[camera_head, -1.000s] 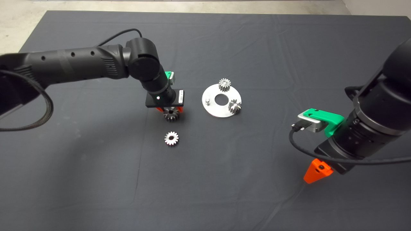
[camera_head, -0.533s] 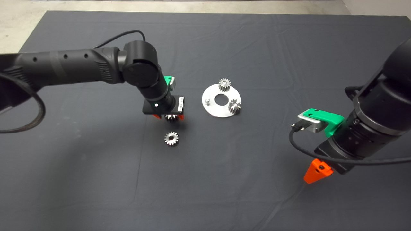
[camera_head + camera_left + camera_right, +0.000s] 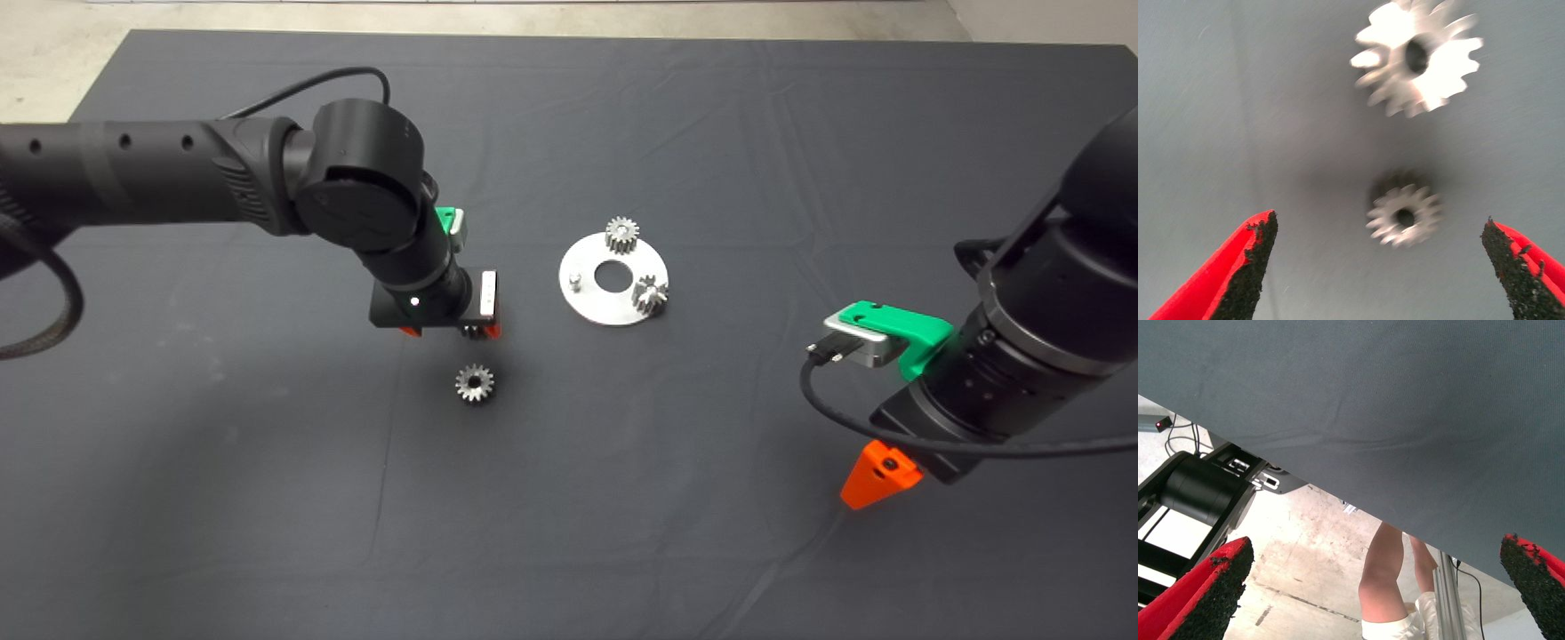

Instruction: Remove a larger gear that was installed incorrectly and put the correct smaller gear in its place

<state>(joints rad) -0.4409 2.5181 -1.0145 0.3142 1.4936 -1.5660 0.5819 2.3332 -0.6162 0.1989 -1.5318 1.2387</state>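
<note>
The left pincer (image 3: 449,331) hangs over the dark mat (image 3: 267,498) on the counter, its two fingers spread wide and gripping nothing. Two gears lie loose on the mat. The smaller gear sits under that pincer, between the lines of its fingers and touching neither. The larger gear lies just beside it, farther from the robot. To the right, one round metal plate (image 3: 594,307) carries two more gears, one (image 3: 622,235) at its far edge and one (image 3: 652,293) at its right edge, plus one bare pin (image 3: 576,283). The right pincer (image 3: 1375,550) waits over the right part of the mat, spread open and empty.
</note>
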